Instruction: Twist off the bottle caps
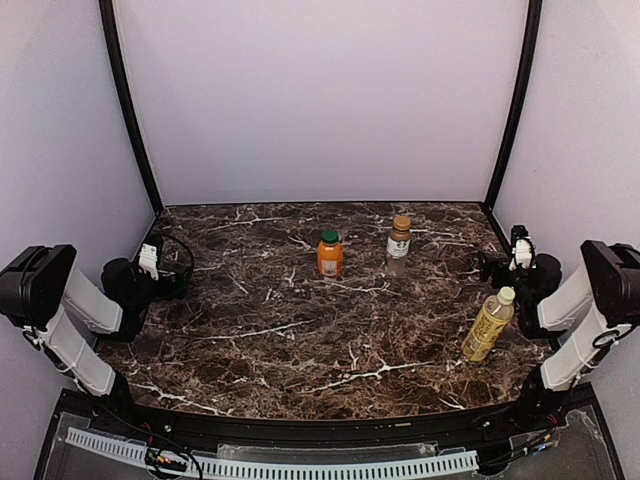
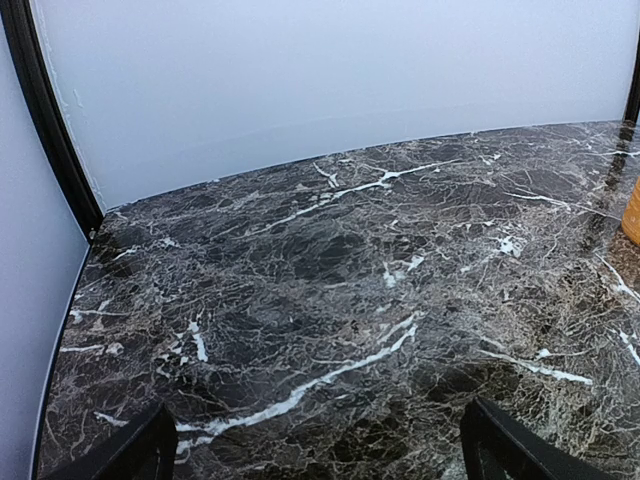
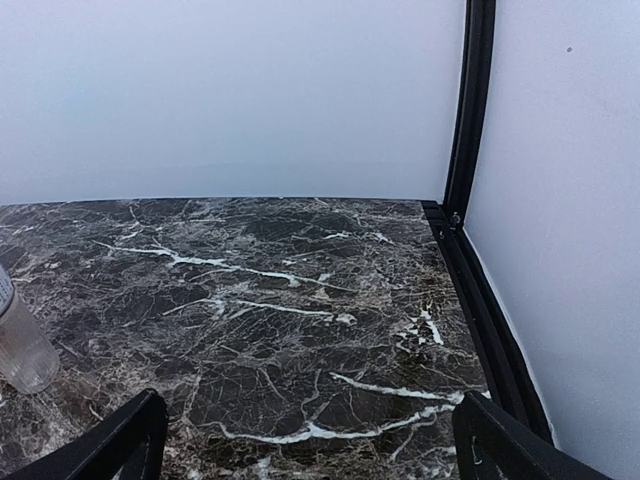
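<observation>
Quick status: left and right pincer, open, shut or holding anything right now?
Left pincer: open, holding nothing.
Right pincer: open, holding nothing.

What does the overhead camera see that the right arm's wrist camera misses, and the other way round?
Only overhead: the orange bottle with its green cap, the yellow bottle with its cream cap, the tan cap on the clear bottle, and the left gripper. Only right wrist: a close look between the right gripper's open fingers, with nothing held. Both: the marble table, the back wall and the clear bottle, though the wrist view catches just its base at the left edge.
</observation>
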